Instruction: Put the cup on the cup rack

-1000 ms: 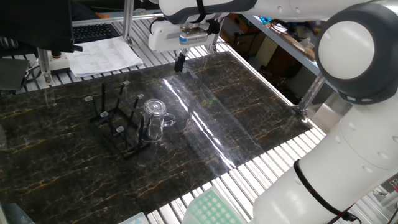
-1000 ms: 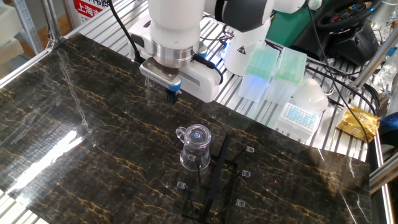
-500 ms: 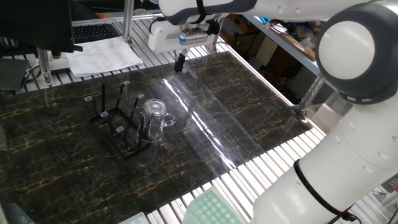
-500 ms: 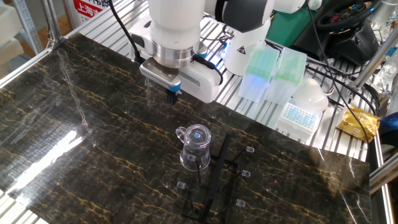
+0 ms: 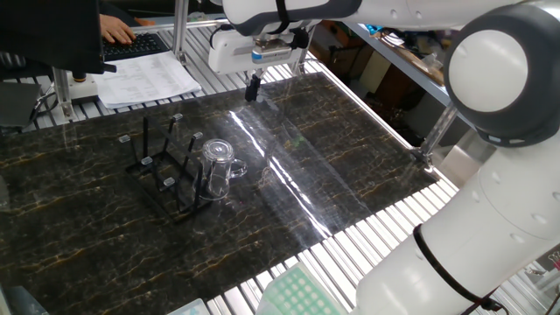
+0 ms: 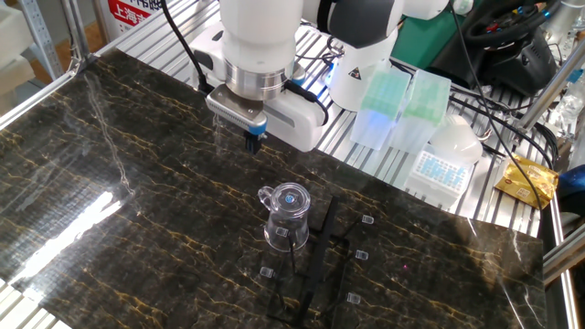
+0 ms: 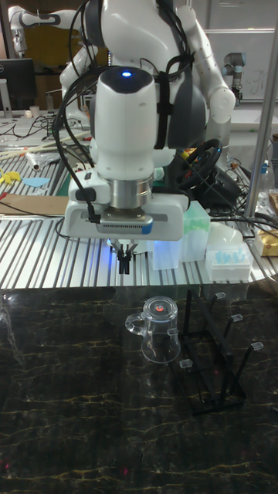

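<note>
Cup placement turns on one gap, so I start from my tool [image 7: 123, 265]: it hangs above the counter [image 6: 110, 155], fingers pinched together with nothing between them, pointing straight down. From there the cup [image 7: 160, 329] lies lower and a little toward the rack side in the tall fixed view, well apart from the fingertips with bare dark stone between us. It sits mouth-down, its long axis upright, handle pointing away from the cup rack [image 7: 216, 363]. In the other fixed view the cup [image 6: 289, 217] is still beside the rack, close to the frame or touching it; I cannot tell which. I judge that any coming move from me is likely down toward the cup.
</note>
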`<state>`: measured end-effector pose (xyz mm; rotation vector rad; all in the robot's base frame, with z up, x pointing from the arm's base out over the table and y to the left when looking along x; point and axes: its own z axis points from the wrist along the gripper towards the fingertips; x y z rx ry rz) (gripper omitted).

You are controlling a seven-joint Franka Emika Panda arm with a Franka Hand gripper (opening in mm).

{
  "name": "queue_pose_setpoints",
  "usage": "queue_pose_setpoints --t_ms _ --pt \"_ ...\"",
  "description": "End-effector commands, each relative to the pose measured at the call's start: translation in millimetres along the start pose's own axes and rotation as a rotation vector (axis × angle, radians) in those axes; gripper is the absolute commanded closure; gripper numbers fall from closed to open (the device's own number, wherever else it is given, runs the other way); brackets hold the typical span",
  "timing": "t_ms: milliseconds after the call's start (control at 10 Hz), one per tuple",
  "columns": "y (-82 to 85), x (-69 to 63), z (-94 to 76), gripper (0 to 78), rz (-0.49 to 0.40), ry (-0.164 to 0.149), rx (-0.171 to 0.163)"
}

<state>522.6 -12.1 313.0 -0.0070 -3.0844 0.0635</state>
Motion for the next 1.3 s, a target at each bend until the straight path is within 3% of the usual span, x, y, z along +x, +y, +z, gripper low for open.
queue_pose_setpoints --t_ms 100,1300 --pt "0.1 -0.4 -1.2 76.4 0.002 -0.003 0.001" --pt "1.2 -0.4 -1.8 76.4 0.006 -0.002 0.001"
